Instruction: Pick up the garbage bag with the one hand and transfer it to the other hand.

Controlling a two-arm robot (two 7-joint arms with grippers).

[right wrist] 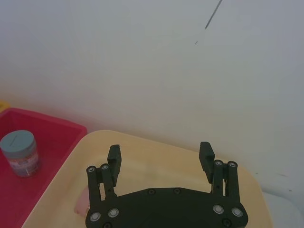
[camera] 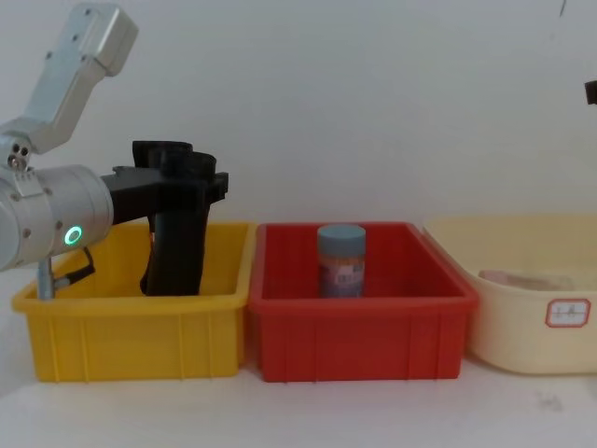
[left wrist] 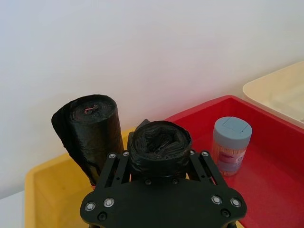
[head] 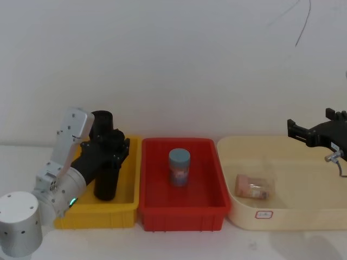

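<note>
The garbage bag [left wrist: 159, 142], a black plastic roll, stands upright in the yellow bin [head: 134, 162]. My left gripper [left wrist: 158, 159], on the wrist with the green ring light, is shut on its upper part, one finger on each side. In the head view the left gripper [head: 111, 147] wraps the bag [head: 106, 184], whose base is down at the bin floor. From the chest, the gripper [camera: 182, 187] holds the bag [camera: 175, 257] near its top. A second black roll [left wrist: 90, 126] with a small red mark stands just behind. My right gripper [right wrist: 160, 159] hangs open over the cream tub [head: 303, 216].
A red bin [head: 214, 179] in the middle holds a blue-lidded jar [head: 179, 167]. The cream tub on the right holds a pink packet [head: 254, 187]. The three containers stand side by side against a white wall. The right gripper [head: 309, 122] is at the right edge.
</note>
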